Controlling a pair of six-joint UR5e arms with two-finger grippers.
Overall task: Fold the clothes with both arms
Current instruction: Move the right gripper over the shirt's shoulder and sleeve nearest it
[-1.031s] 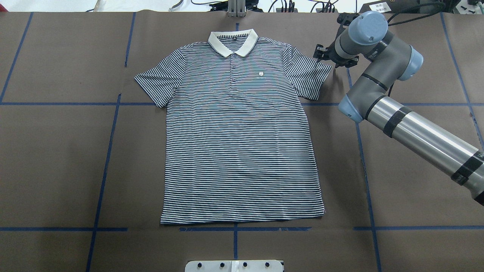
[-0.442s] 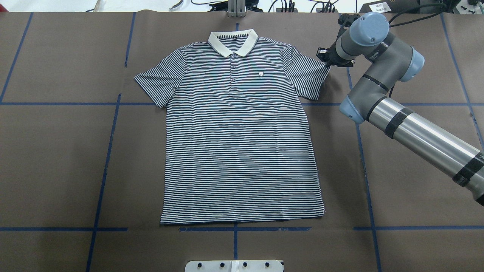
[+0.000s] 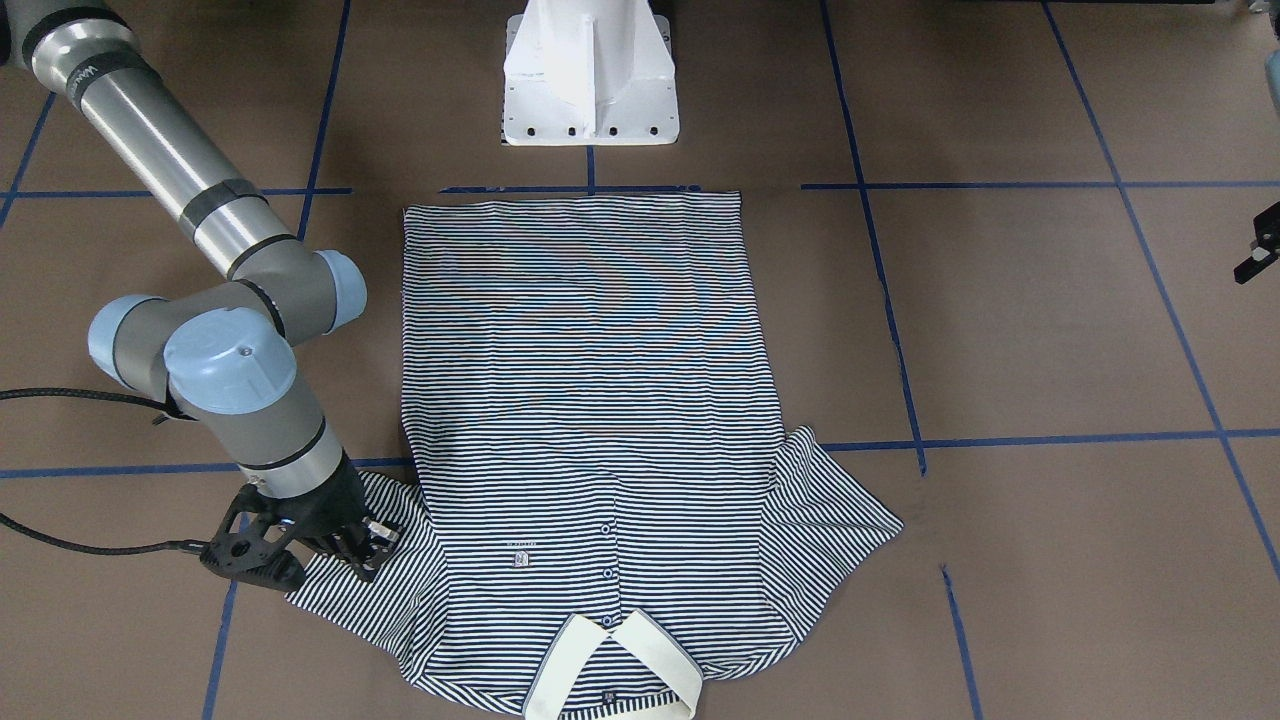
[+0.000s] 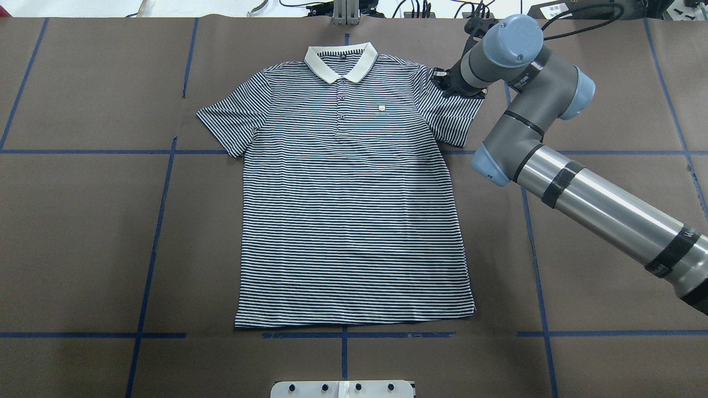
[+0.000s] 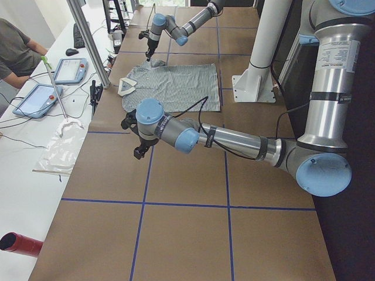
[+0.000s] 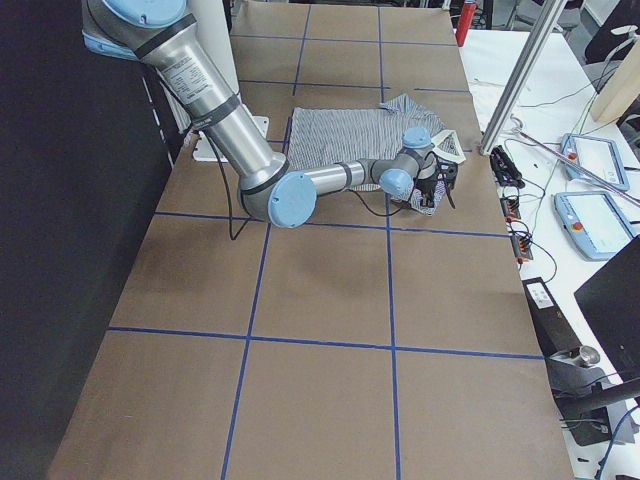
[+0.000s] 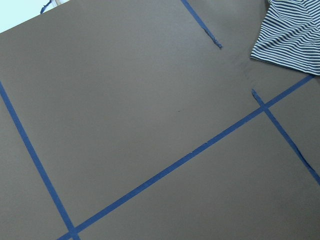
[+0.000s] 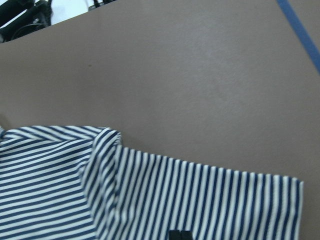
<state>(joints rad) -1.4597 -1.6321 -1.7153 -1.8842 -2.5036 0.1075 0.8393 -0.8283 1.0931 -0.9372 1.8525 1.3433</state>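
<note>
None of the folds is showing yet. The polo shirt [image 4: 354,221] is lying spread flat and face up in the middle of the table [image 4: 83,232]. Its collar [image 4: 340,61] is pointing to the far side, its hem [image 4: 354,321] is sitting on the near side by the pedestal base [image 3: 590,80], and both sleeves are fanning out. I am judging the task as only just beginning.

The right arm [image 4: 597,204] is reaching to the far right, and the right gripper [image 3: 365,545] is moving just above the right sleeve [image 4: 442,119] near its outer cuff. The right wrist view is showing the striped cloth bunching into a small ridge near one black fingertip [image 8: 180,234]. Whether the jaws are clamping the cloth or only passing over it, I cannot tell.

The left arm [image 5: 234,140] is hanging over bare table well to the left of the shirt, and the left gripper [image 5: 139,151] is touching nothing. Its wrist view is catching only a corner of the left sleeve [image 7: 290,35]. That gripper is wide open.

Everything is waiting to be done: by my judgement, the sleeves and sides are needing to go inward and the hem up toward the collar.

Counting, I am seeing one shirt, one collar, two sleeves, three placket buttons [image 4: 341,98] and one chest patch [image 4: 381,109]. I am also seeing two arms, two grippers and one base.
</note>
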